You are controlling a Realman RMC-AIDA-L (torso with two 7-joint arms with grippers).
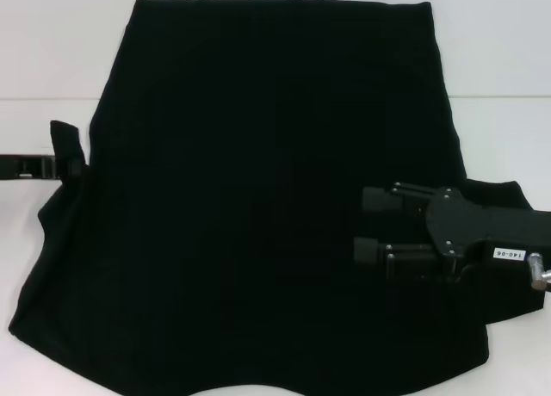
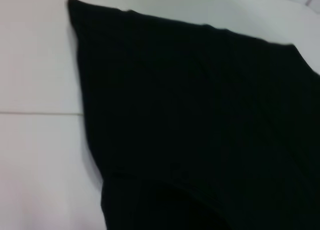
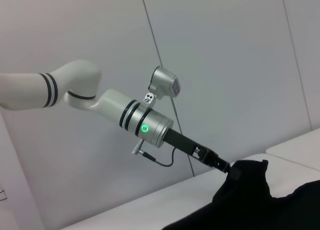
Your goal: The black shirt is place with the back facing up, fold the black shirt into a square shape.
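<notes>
While spread flat across the white table (image 1: 34, 52), plain matte black cloth T-shirt (image 1: 258, 207) pinched at left sleeve by left gripper (image 1: 67, 162), clamped to lift for folding; right gripper (image 1: 372, 225) over right side, parted, empty.

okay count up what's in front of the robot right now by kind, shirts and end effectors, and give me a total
Black shirt: 1, spread on the white table, its left edge lifted.
End effectors: 2, the left end effector pinching the shirt's left edge, the right end effector over its right side, fingers apart.
Total: 3
</notes>
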